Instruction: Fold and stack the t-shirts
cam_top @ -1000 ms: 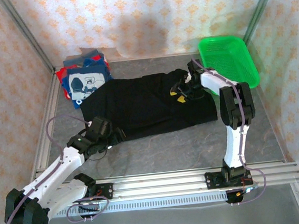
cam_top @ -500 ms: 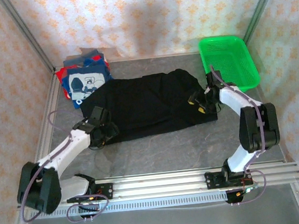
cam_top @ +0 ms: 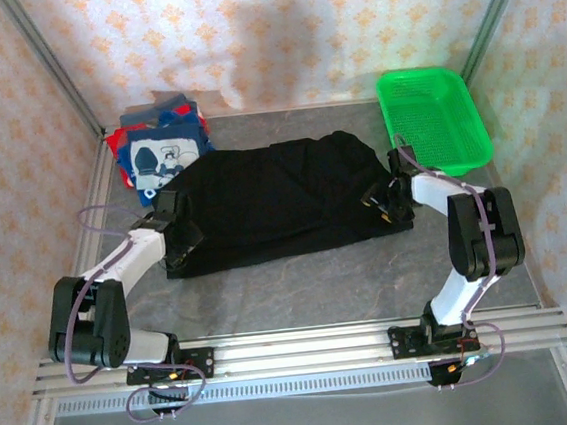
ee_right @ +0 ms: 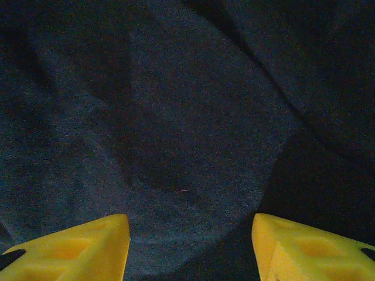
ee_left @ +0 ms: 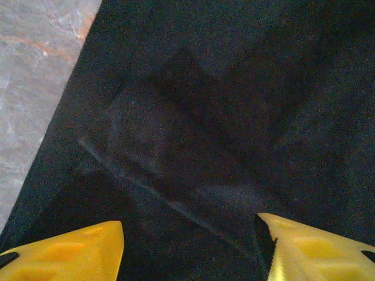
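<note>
1. large black t-shirt (cam_top: 272,198) spread flat across the middle of the grey table (cam_top: 320,279), long side running left to right, cloth rumpled and bunched at its far right end.
2. at the far left corner, a small pile of other tees: navy blue tee (cam_top: 163,156) with a white cartoon print on top, red tee (cam_top: 114,140) showing along the pile's left edge, grey tee (cam_top: 139,116) at the back. pile right up against the black t-shirt's far left corner; touching or barely apart, cannot tell which.
3. left gripper (cam_top: 183,230) low at the black t-shirt's left edge. in the left wrist view, two yellow fingertips (ee_left: 76,252) set well apart, open, above dark cloth crossed by a diagonal seam; a strip of bare table at the upper left, beside the cloth's edge.
4. right gripper (cam_top: 382,208) low at the black t-shirt's right end, near the front corner. in the right wrist view, yellow fingertips (ee_right: 76,249) likewise spread wide, open, softly folded dark cloth lying under the gap.
5. bright green basket (cam_top: 434,123) at the far right of the table, just beyond the black t-shirt's right end, near the right gripper.
6. patterned wallpaper (cam_top: 276,32) on the walls around; aluminium rail (cam_top: 307,351) along the near edge, both arm bases bolted to it.
</note>
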Controlling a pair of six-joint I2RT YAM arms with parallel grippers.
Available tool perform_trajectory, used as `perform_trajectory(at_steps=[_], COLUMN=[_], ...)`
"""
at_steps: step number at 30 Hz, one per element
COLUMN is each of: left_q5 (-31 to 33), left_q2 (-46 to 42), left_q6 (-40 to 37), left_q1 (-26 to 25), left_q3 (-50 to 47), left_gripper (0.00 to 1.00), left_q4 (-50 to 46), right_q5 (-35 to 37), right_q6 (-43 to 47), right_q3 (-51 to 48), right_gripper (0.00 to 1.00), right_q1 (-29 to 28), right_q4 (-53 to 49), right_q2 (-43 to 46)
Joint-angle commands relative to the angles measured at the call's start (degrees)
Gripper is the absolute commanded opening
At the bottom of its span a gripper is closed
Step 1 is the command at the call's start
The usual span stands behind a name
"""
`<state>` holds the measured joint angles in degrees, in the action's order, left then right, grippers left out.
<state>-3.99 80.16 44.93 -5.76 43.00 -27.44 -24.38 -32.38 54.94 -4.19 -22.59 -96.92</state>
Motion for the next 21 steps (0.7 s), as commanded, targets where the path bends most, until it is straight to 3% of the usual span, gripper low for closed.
perform_trajectory(at_steps=[1,10,15,21], left_q5=[0.4,4.4,9.2,10.0], left_q2=[1.7,6.1,3.8,0.1], left_q6=[-0.6,4.0,6.5,6.7], left_q1=[0.7,2.2,2.9,2.9], left_q3=[0.2,-0.3,-3.1,-7.0], left_gripper=[0.61,0.61,0.61,0.61], left_q4=[4.7,7.2,6.3,3.7], right_q5=[2.4,4.5,9.3,14.5], right_q6=[-0.8,-0.9,-1.3,-1.4], right_q3=[-1.6,-6.2,-9.9,-12.7], right_gripper=[0.58,0.57,0.56,0.56], right_q1=[0.0,-0.2,-0.2,-0.4], right_q4=[0.8,-0.2,-3.0,-7.4], right_q2=[0.8,3.4,6.4,10.6])
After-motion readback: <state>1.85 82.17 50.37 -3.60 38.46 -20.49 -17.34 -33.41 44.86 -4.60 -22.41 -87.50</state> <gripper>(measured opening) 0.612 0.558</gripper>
